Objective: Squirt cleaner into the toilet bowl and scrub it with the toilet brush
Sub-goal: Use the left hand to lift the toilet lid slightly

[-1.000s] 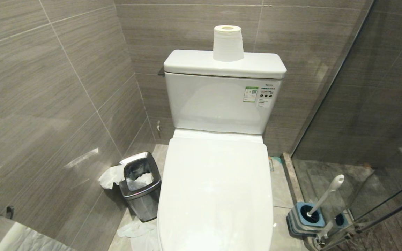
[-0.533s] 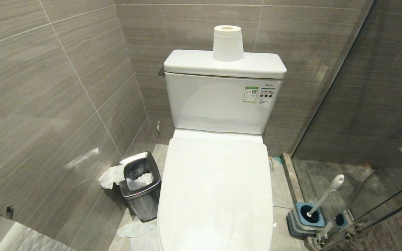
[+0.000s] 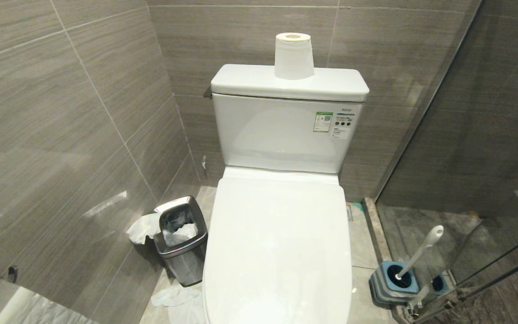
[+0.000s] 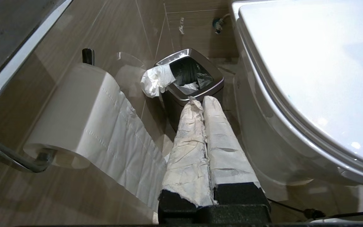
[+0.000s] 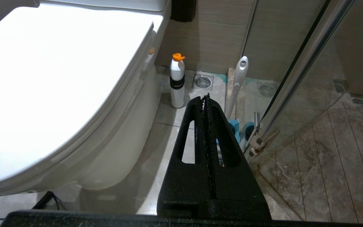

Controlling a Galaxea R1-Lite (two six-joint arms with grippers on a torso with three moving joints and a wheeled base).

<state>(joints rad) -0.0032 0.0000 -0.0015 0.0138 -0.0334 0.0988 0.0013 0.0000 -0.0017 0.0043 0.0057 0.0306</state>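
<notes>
Start state; no step done yet. Toilet lid [image 3: 279,252] down over the toilet bowl, so basin hidden; no blue cleaner visible on the ceramic.

Right pincer [image 5: 206,101]: black fingers pressed together, empty, low beside the toilet's right flank. Left pincer [image 4: 198,102]: paper-wrapped fingers closed, empty, on the opposite side near the steel bin [image 4: 189,74].

Key relation: toilet brush [image 5: 239,82] just beyond the right pincer tip and slightly to its outer side, against the glass shower panel [image 5: 298,82]. Long axis near upright, leaning a little; rounded white handle end uppermost, head sunk in the blue-grey holder [image 3: 394,281]. White bottle with orange cap [image 5: 177,80] upright on the floor between toilet base and brush. Right arm clearly nearer to both.

Likely prerequisite: raise lid first.
</notes>
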